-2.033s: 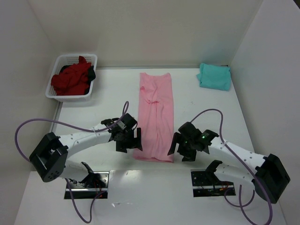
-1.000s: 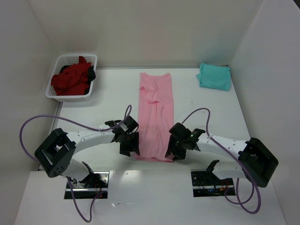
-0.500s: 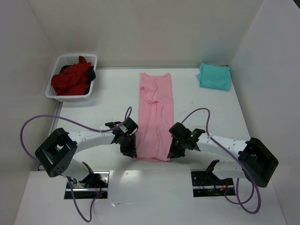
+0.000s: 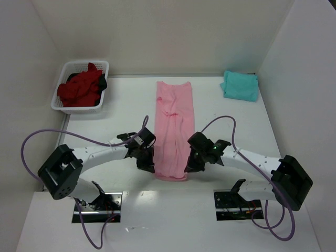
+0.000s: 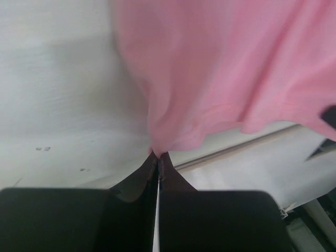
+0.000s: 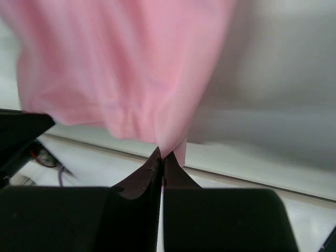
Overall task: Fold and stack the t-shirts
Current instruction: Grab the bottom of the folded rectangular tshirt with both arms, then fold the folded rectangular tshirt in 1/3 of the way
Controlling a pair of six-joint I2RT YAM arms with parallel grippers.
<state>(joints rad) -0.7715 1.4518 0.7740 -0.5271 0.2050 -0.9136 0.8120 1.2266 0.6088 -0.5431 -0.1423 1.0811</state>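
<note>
A light pink t-shirt (image 4: pixel 175 126) lies as a long narrow strip down the middle of the table, folded lengthwise. My left gripper (image 4: pixel 149 167) is shut on its near left corner, and the pinched pink cloth (image 5: pixel 210 79) rises from the closed fingertips (image 5: pixel 164 160). My right gripper (image 4: pixel 188 167) is shut on the near right corner of the same pink shirt (image 6: pixel 126 68), its fingertips (image 6: pixel 157 156) pressed together on the hem. A folded teal t-shirt (image 4: pixel 240 85) lies at the back right. Dark red t-shirts (image 4: pixel 80 89) fill the basket.
A white lattice basket (image 4: pixel 58 103) stands at the back left corner. White walls close in the table on three sides. The table's near edge runs just below the pink shirt's hem, by the arm bases.
Both grippers moved in onto the pink shirt's near corners and closed on them. The near hem has lifted slightly and drawn narrower.
</note>
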